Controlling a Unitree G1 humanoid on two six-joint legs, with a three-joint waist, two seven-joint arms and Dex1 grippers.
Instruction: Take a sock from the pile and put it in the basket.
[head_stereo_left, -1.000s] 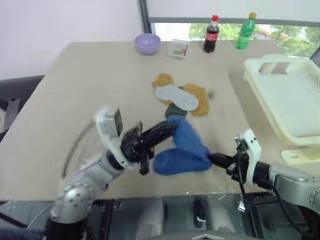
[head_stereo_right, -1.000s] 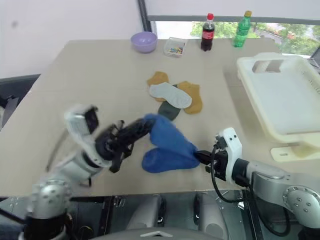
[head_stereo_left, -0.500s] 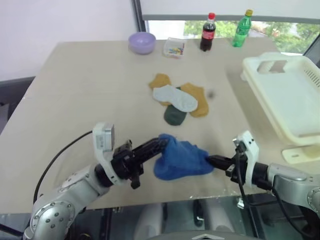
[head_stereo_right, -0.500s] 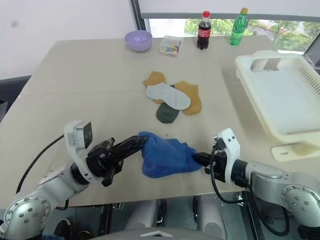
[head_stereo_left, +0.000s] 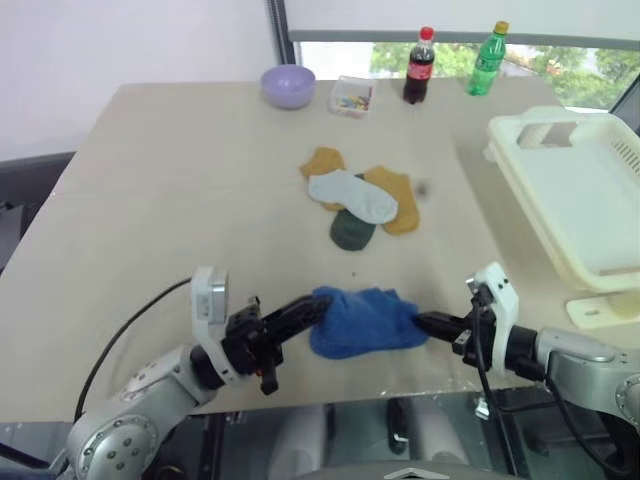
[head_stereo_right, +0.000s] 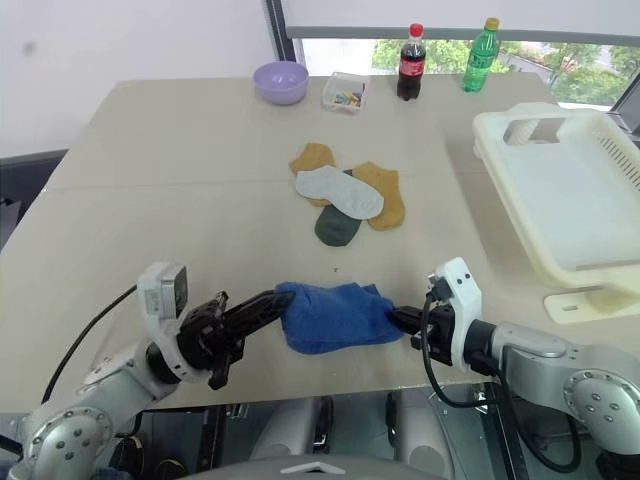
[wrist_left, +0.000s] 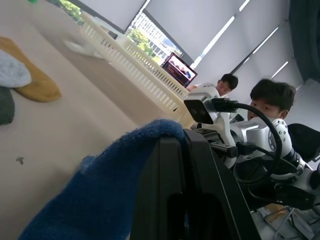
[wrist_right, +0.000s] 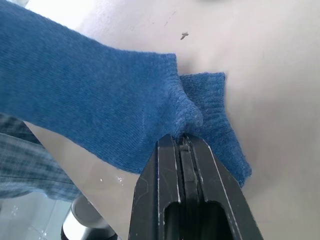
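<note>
The blue sock (head_stereo_right: 335, 316) is near the surface's (head_stereo_right: 180, 220) front edge, pinched at either end – left gripper (head_stereo_right: 275, 302) and right gripper (head_stereo_right: 398, 320) fingers pressed together on it – slack and being lowered toward the table, well apart from the pile (head_stereo_right: 348, 193).

Blue sock (head_stereo_right: 335, 316) held by both grippers apart from pile (head_stereo_right: 348, 195); basket (head_stereo_right: 560, 190) far right.

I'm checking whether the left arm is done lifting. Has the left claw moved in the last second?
Yes. The left claw, shut on the blue sock, has come down toward the table's near edge, away from the sock pile.
</note>
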